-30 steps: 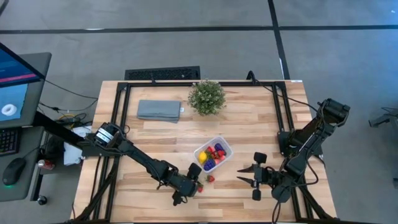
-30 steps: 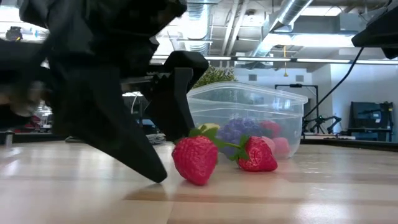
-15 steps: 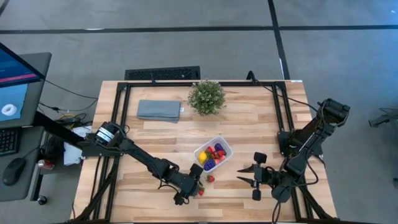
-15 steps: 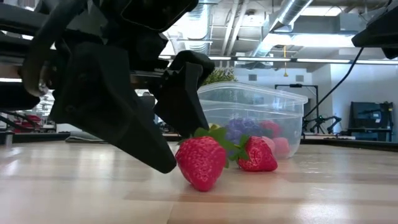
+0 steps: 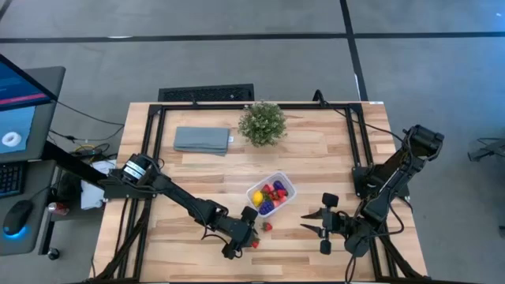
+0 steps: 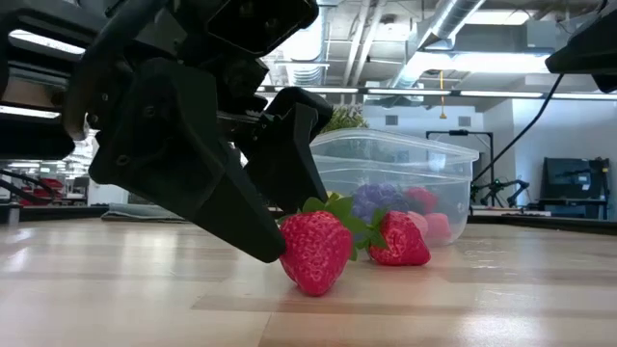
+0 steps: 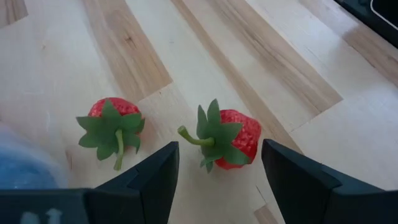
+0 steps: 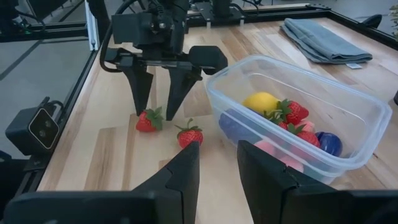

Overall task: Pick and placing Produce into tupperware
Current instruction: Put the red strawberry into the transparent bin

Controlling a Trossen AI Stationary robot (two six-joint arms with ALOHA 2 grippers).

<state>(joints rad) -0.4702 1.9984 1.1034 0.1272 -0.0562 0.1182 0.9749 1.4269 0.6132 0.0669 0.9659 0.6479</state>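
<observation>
Two red strawberries lie on the wood near the table's front. The nearer strawberry [image 7: 229, 142] sits between the fingers of my open left gripper [image 5: 251, 237], which slants down over it. The other strawberry [image 7: 112, 124] lies beside it, closer to the tupperware [image 5: 287, 184]. That clear box holds a yellow piece [image 8: 261, 102], strawberries, pink pieces and a dark purple piece [image 8: 328, 143]. My right gripper [image 5: 306, 222] waits to the right of the box, fingers slightly apart with nothing between them. My left gripper has one finger on each side of the nearer strawberry [image 6: 315, 254], coming from the table's left and slanting down. In the low view one fingertip [image 6: 268, 249] stands right beside the berry's side. I cannot tell whether it touches. The berry lies on the table.
A bushy potted plant [image 5: 262, 123] and a folded grey-blue cloth [image 5: 202, 140] sit at the table's far side. A black frame [image 5: 150, 158] runs along the table's edges. Bare wood lies between the strawberries and my right gripper.
My left gripper has edged toward the strawberries and rolled a little about its pointing line, its fingers now straddling the nearer berry. That strawberry has shifted slightly toward the other one, its leaves turned more upward.
</observation>
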